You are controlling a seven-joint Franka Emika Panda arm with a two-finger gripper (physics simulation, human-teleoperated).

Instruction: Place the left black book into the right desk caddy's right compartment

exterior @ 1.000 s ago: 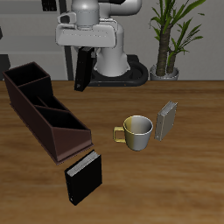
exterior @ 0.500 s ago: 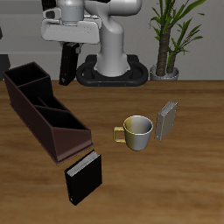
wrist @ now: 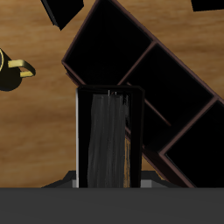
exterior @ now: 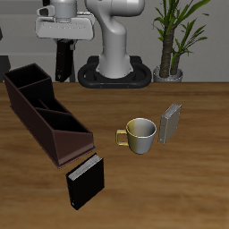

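My gripper (exterior: 63,42) is shut on the left black book (exterior: 63,62), a slim black slab that hangs upright below the fingers, high above the table's back. It is past the far end of the right desk caddy (exterior: 25,106), a long dark brown box with several cells. The right compartment (exterior: 68,137) is the large end cell farthest from the table's front edge, close to the book. In the wrist view the held book (wrist: 109,131) fills the middle, and the caddy (wrist: 175,96) lies below it with its large end cell (wrist: 105,44) open.
A yellow mug (exterior: 140,134) stands beside the caddy's near end, with a grey book (exterior: 170,123) upright beyond it. A black book with a pale page edge (exterior: 85,181) stands near the front edge. The robot base (exterior: 112,72) and a potted plant (exterior: 170,45) are at the back.
My gripper has carried the black book sideways along the table's back and slightly upward, from beside the robot base to beyond the caddy's far end. Nothing on the table moved.
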